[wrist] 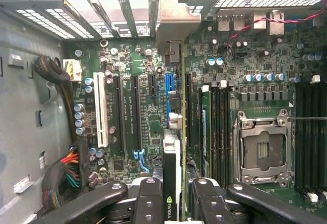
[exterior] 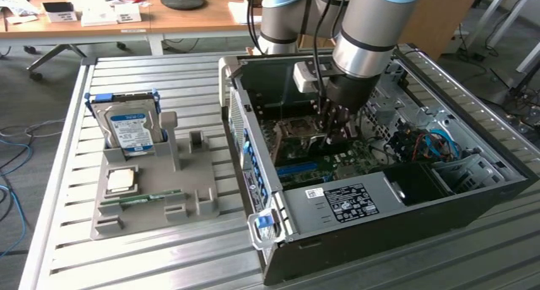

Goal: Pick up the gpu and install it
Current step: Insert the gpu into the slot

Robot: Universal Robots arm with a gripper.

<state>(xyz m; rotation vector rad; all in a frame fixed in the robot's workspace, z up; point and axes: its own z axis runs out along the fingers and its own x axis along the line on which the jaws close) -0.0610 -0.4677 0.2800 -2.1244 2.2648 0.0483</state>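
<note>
My gripper (wrist: 176, 203) is shut on the gpu (wrist: 172, 152), a thin dark card seen edge-on between the two black fingers (wrist: 150, 198). Its grey metal end bracket (wrist: 176, 24) reaches the case's rear slot openings. The card stands upright over the green motherboard (wrist: 138, 106), in line with the expansion slots beside the blue slot (wrist: 170, 83); I cannot tell whether it is seated. In the exterior view the gripper (exterior: 337, 122) is lowered deep into the open computer case (exterior: 380, 227), above the board.
An open CPU socket (wrist: 263, 150) lies beside the card. Cable bundles (exterior: 422, 145) and the power supply (exterior: 355, 205) crowd the case. On the exterior view's left a grey holder (exterior: 198, 189) carries a hard drive (exterior: 131, 129), a CPU chip (exterior: 122, 179) and a memory stick (exterior: 143, 198).
</note>
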